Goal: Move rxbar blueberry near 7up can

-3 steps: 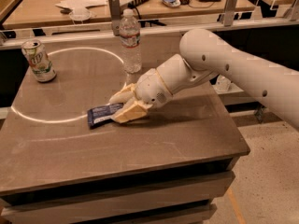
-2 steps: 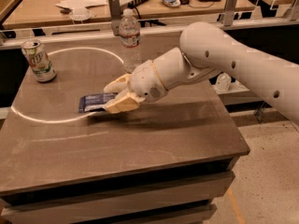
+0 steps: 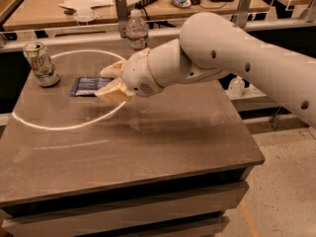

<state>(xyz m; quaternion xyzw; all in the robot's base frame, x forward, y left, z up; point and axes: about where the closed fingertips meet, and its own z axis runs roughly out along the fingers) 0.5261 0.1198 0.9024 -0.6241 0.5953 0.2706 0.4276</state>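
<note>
- One rxbar blueberry [image 3: 84,86] is held in the gripper above the table [image 3: 148,147], just to the right of the 7up can [image 3: 42,64]. A narrow gap separates the two, so they do not touch.
- The bar's long side runs away from the can. Its near end points at the can and its far end sits inside the gripper.
- One gripper [image 3: 100,85] sits to the right of the can, low over the table. Its two tan fingers [image 3: 114,90] are pinched across the width of the bar's far end, one on the rear edge and one on the front edge.
- One 7up can stands upright near the table's back left corner, showing its silver top and green and white side.
- One bright ring of light [image 3: 64,128] lies on the tabletop. The can stands at its left edge and the bar is held over it.
- One clear water bottle [image 3: 137,31] stands upright at the table's rear edge, well to the right of the can and behind the gripper.
- One white arm [image 3: 232,53] reaches in from the right, on the far side of the gripper from the can.
</note>
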